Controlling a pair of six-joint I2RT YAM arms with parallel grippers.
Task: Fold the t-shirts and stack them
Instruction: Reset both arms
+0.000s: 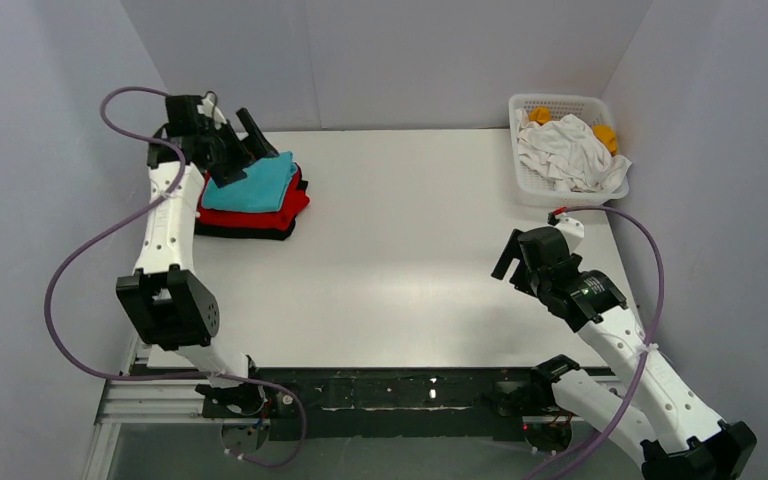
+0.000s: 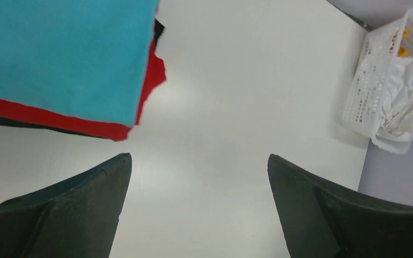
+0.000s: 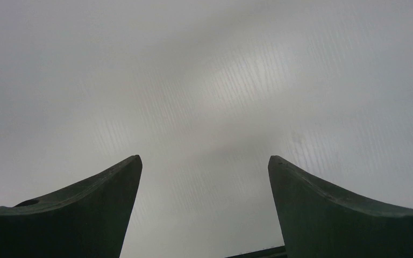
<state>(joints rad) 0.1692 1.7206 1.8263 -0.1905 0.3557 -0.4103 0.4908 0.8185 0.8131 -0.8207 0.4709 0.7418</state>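
Already folded, stacked far-left on the surface (image 1: 410, 250): turquoise t-shirt (image 1: 250, 185) over red t-shirt (image 1: 272, 213) over black t-shirt (image 1: 245, 231). Left to fold: white t-shirt (image 1: 565, 150), orange t-shirt (image 1: 606, 136), crumpled in the basket (image 1: 560, 101). Left end effector (image 2: 199, 157), right end effector (image 3: 204, 158): spread apart, empty.

Surfaces from my screen
I see soft matt cloth t-shirts (image 1: 250, 190) far left, a white plastic lattice basket (image 1: 557, 101) far right, a smooth, faintly glossy table (image 1: 410, 270).
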